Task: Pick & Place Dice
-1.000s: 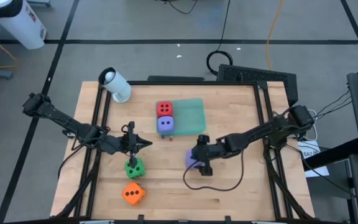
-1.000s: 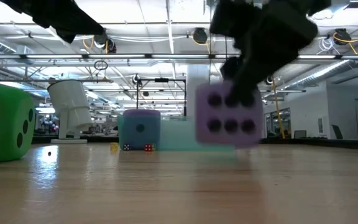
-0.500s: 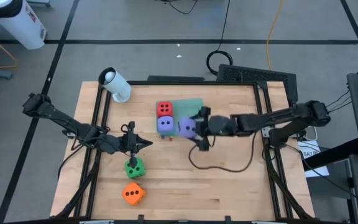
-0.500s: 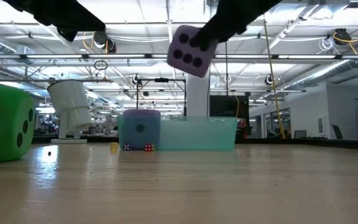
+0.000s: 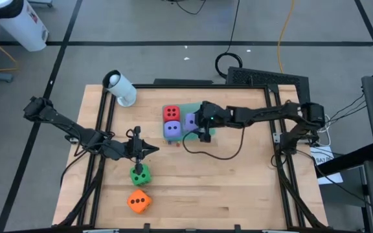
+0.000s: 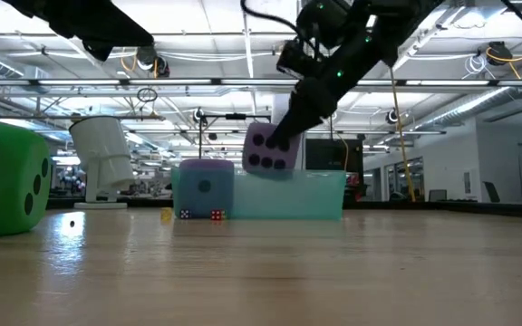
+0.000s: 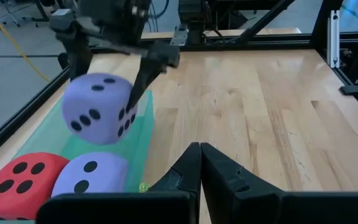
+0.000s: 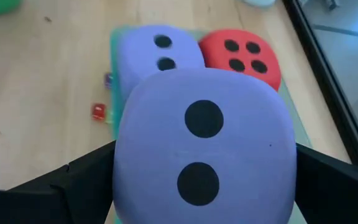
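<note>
High view: the right gripper [image 5: 198, 123] reached over the teal tray [image 5: 206, 111] near the table's centre, toward twelve o'clock, grasping a purple-blue die [image 5: 190, 121] between wide-set fingers. Slightly apart from that die at its ten o'clock stood the red die [image 5: 171, 114], with the second purple-blue die [image 5: 172, 130] directly at the red one's six o'clock. The left gripper [image 5: 149, 150] sat well apart at the tray's seven o'clock, fingers clenched on nothing. The green die [image 5: 140, 174] lay just at its six o'clock, the orange die [image 5: 138, 201] farther along the same line. A white cylinder [image 5: 120, 88] lay at the table's eleven o'clock corner.

Low view: the held die [image 6: 271, 150] hung tilted, clear of the table surface, above the tray. The second purple-blue die [image 6: 204, 188] stood at its eight o'clock, and the green die [image 6: 7, 181] sat close to the camera at nine o'clock.

Left wrist view: the left fingers [image 7: 191, 168] were pressed together. Beyond them the held die [image 7: 99, 108] was suspended above the tray [image 7: 143, 127], over the red die [image 7: 18, 181] and its purple-blue neighbour [image 7: 91, 176].

Right wrist view: the held die [image 8: 201, 147] filled the frame, two pips showing, a finger [image 8: 82, 177] at each flank. Beyond it stood the other purple-blue die [image 8: 155, 51] and the red die [image 8: 244, 52], side by side.
</note>
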Robot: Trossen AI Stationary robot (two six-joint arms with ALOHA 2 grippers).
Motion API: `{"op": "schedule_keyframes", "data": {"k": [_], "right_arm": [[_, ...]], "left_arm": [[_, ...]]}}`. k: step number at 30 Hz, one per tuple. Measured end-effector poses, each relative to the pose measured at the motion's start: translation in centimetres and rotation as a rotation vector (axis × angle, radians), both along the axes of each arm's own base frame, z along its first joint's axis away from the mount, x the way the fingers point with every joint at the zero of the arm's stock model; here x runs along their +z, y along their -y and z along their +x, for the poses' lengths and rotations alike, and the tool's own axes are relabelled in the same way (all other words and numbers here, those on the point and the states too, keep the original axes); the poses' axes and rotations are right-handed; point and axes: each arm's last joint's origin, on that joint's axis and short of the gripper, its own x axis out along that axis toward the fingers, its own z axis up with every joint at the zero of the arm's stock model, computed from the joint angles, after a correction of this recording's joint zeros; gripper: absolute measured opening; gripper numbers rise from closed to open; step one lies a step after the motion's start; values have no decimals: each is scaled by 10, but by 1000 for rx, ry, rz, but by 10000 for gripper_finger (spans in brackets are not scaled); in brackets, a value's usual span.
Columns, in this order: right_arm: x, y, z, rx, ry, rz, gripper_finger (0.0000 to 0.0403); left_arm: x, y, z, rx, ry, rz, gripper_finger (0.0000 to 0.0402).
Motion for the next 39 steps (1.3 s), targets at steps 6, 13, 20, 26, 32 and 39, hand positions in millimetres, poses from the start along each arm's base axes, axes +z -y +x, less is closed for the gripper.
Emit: {"op": "schedule_keyframes", "data": {"k": [6, 13, 20, 26, 32, 39], "right_arm": [[-16, 5, 12, 94, 25, 48, 395], [-32, 15, 17, 122, -21, 47, 395], [-43, 17, 19, 151, -45, 50, 395], [-43, 17, 19, 170, -51, 29, 395], [-43, 16, 20, 194, -43, 40, 395], [-43, 15, 20, 215, -37, 62, 395]], "left_arm": [[0, 0, 0, -1, 0, 3, 21], [-4, -3, 4, 19, -19, 13, 21], [-16, -19, 28, 122, -21, 10, 8], [-26, -53, 57, 202, 12, -70, 10], [-33, -78, 81, 238, -29, -181, 7], [-39, -87, 117, 219, -101, -207, 5]]}}
